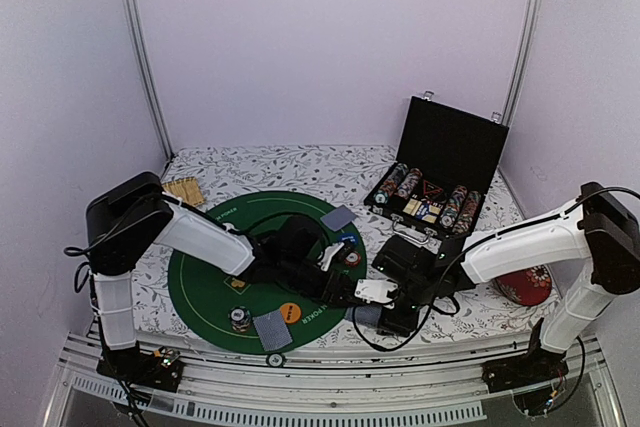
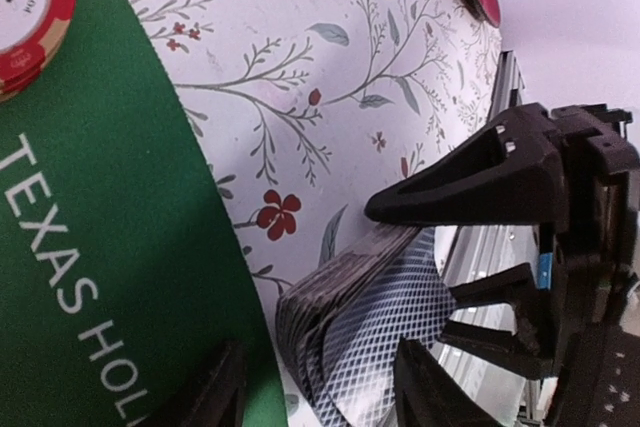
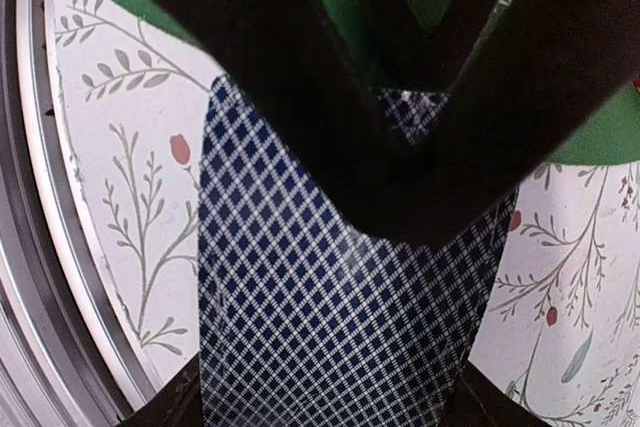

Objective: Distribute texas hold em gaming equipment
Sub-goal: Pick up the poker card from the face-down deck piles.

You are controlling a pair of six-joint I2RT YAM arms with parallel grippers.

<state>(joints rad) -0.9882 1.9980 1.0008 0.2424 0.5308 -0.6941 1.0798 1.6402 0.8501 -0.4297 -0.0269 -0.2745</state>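
A deck of blue-patterned cards (image 3: 340,287) sits between my right gripper's (image 3: 325,409) fingers, which press on its two long sides just off the green felt's front right edge. In the top view the deck (image 1: 364,316) is under my right gripper (image 1: 378,309). My left gripper (image 1: 348,289) reaches in from the left. In the left wrist view its fingers (image 2: 425,387) stand wide apart around the deck's fanned near end (image 2: 350,332). My left gripper (image 2: 322,399) holds nothing.
The round green felt (image 1: 205,282) carries two face-down card piles (image 1: 338,218) (image 1: 272,329), a striped chip stack (image 1: 240,318), an orange button (image 1: 290,312) and chips (image 1: 351,258). An open black chip case (image 1: 432,197) stands back right. The red disc (image 1: 524,285) lies right, the bamboo mat (image 1: 185,190) back left.
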